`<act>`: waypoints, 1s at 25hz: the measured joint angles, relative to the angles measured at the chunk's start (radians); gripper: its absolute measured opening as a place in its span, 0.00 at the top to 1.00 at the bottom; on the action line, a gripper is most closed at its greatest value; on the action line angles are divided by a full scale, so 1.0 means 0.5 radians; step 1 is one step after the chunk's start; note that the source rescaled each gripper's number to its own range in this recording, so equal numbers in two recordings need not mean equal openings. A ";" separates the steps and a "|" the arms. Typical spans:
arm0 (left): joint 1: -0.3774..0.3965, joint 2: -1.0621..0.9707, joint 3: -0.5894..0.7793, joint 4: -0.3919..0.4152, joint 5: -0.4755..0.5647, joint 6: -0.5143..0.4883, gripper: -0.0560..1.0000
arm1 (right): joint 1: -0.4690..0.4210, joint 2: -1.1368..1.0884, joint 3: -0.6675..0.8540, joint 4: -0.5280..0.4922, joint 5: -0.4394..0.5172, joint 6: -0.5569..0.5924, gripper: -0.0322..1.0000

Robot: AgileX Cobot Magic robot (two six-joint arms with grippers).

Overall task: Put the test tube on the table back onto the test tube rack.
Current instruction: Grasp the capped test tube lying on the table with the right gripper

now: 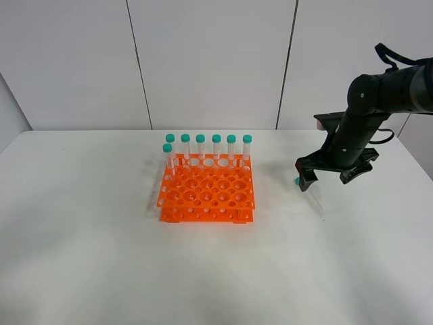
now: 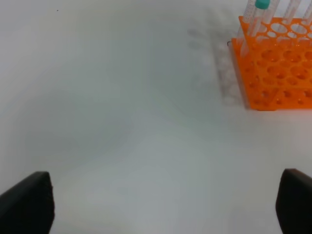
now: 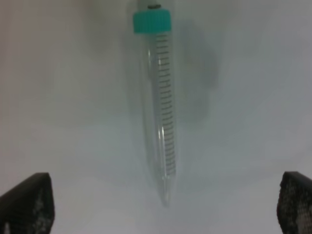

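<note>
The tube (image 3: 158, 112) lies flat on the table (image 1: 101, 257), right of the rack (image 1: 206, 193), under the right gripper (image 1: 329, 177), whose jaws are spread wide and empty. It should be straddled mid-barrel, then pinched gently.

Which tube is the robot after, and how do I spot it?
Find the orange rack on the white table. To its right in the high view, under the black gripper, one tube lies flat. The seven other green-capped tubes stand upright in the rack.
</note>
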 joint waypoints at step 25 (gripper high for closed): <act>0.000 0.000 0.000 0.000 0.000 0.000 0.00 | 0.000 0.300 -0.002 0.002 -0.116 0.000 0.09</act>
